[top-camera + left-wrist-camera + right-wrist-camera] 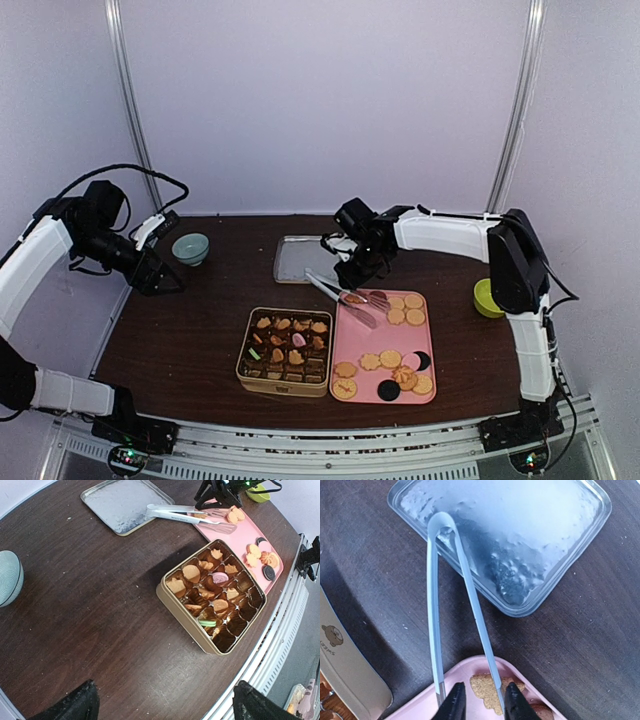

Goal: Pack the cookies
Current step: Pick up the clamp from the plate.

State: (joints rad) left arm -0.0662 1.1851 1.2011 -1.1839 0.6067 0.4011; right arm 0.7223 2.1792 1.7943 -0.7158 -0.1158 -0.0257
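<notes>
Top view, cookies [405, 308]: you have them in two places. Some lie loose on the pink tray [365, 338] at front right, and others are seated in the gold box [246, 372] just beside the tray's left edge.
Top view, right gripper [356, 274]: it hangs over the far end of the tray, directly above the tongs [345, 298], which lie across the tray's corner.
Top view, left gripper [158, 272]: it sits far left near the teal bowl [190, 248], well apart from the work.
Left wrist, claw: the fingers [75, 705] are spread wide with nothing between them.
Left wrist, box: several cells at one end look unfilled, so I judge the packing partly done.
Right wrist, claw: the fingers [455, 704] are apart and clamp nothing. One tong arm runs through the gap and the other lies just outside it. A tan cookie [480, 687] sits beneath on the tray.
Right wrist, tongs' bend: it lies over the edge of the silver tray [520, 525].
Step in hand: taking up the tongs, as I read it.
How to do it well: shift sideways until both tong arms fall inside the jaws before you close. If you pinch a single blade, the tool will likely twist. Squeeze gently, lift straight, and keep clear of the cookie underneath.
</notes>
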